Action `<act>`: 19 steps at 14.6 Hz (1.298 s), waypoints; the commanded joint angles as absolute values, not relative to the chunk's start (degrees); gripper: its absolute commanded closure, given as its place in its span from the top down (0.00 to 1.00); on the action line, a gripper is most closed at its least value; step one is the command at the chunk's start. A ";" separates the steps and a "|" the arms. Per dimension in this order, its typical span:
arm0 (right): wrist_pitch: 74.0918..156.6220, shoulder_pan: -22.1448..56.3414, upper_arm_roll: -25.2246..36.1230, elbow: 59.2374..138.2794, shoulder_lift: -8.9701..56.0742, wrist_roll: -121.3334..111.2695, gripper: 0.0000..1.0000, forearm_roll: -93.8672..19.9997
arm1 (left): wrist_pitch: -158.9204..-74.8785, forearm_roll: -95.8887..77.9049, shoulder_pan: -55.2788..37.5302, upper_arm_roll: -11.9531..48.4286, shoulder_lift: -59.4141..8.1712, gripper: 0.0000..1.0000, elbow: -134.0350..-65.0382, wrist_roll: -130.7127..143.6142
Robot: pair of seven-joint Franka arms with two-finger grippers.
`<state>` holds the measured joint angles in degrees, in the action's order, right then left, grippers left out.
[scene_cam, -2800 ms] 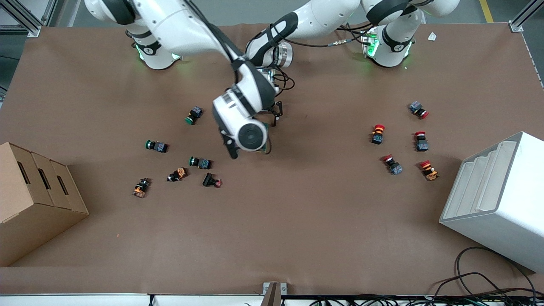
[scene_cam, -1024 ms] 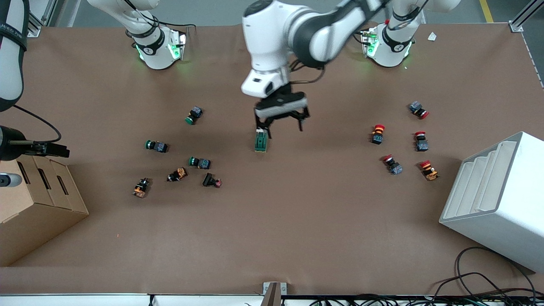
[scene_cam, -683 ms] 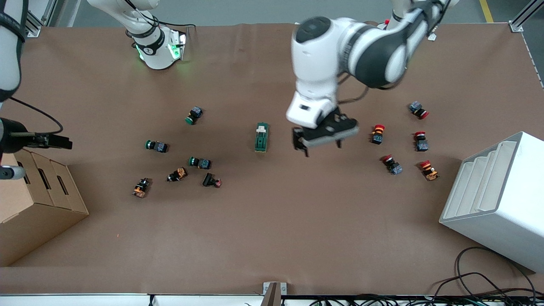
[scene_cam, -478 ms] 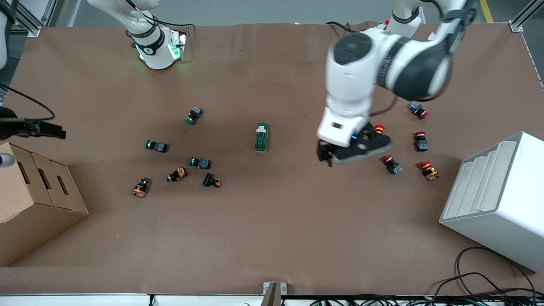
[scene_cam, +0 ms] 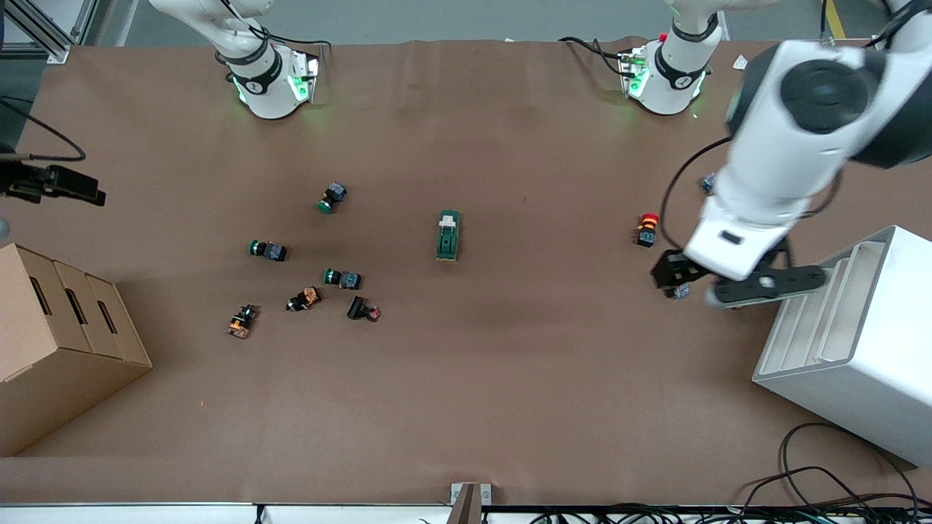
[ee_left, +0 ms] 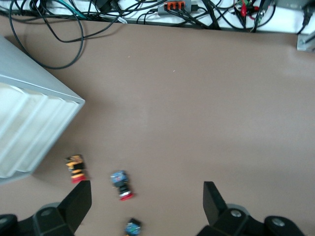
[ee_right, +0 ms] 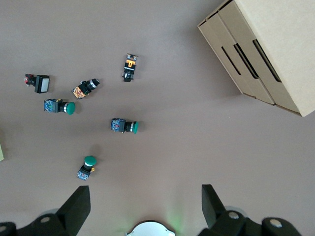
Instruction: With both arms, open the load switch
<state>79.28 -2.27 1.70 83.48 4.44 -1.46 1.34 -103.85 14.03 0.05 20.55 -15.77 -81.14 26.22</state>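
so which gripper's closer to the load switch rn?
Left, by the front view. The left gripper hangs open over the red buttons toward the left arm's end, well off the load switch. The right gripper, open, is up over the table's edge by the cardboard box.

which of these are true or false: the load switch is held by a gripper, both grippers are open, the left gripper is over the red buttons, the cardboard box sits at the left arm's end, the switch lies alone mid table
1. A gripper holds the load switch. False: it lies on the table with no gripper at it.
2. Both grippers are open. True: the left gripper and the right gripper each show spread fingers with nothing between them.
3. The left gripper is over the red-capped buttons. True: they lie beside the white rack.
4. The cardboard box sits at the left arm's end. False: it is at the right arm's end.
5. The load switch lies apart from the button clusters. True.
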 commanded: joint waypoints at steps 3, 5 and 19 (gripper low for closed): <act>82.71 -1.76 1.84 94.91 -7.02 -1.14 1.00 0.97 | -97.84 5.03 -0.61 10.74 -9.15 1.00 -82.35 8.47; 82.36 -0.97 1.85 95.01 -8.08 -1.14 1.00 1.14 | -95.37 2.03 -0.79 8.01 -7.48 1.00 -82.53 5.11; 82.00 -0.26 2.11 93.87 -8.35 1.14 1.00 0.70 | -88.86 -2.99 -2.81 0.17 7.47 1.00 -95.80 -2.55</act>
<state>81.47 -0.42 1.71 93.12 -7.33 0.05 1.32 -88.88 -2.59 -2.07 0.11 4.97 -93.94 -2.32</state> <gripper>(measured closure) 0.000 0.000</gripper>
